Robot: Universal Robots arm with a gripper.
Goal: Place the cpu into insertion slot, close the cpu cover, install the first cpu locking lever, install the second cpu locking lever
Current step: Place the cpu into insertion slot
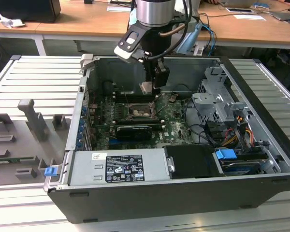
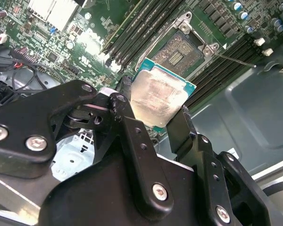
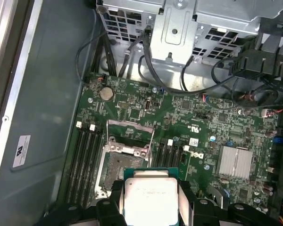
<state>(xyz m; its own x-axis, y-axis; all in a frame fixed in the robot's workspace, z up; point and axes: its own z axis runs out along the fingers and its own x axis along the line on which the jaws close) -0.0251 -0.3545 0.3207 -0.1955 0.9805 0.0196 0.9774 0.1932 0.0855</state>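
Observation:
My gripper [image 1: 151,86] hangs inside the open computer case, shut on the cpu [image 1: 146,87], a flat square chip with a silvery top. In both wrist views the cpu [image 2: 161,99] [image 3: 150,197] sits between the black fingers [image 2: 127,117] [image 3: 187,200], held by two opposite edges. The insertion slot [image 1: 137,112] [image 2: 181,49] [image 3: 114,169] lies bare on the green board below and slightly ahead of the chip. The cpu cover [image 3: 127,149] stands swung open at the slot's far edge. A thin wire lever [image 2: 236,60] sticks out beside the slot.
Rows of memory slots [image 3: 85,160] flank the slot on both sides. A long black card [image 1: 134,130] lies in front of it. A metal drive cage [image 1: 217,104] with cables is on the exterior view's right, and the power supply [image 1: 118,167] is at the front. A finned heat sink [image 3: 234,162] is on the board.

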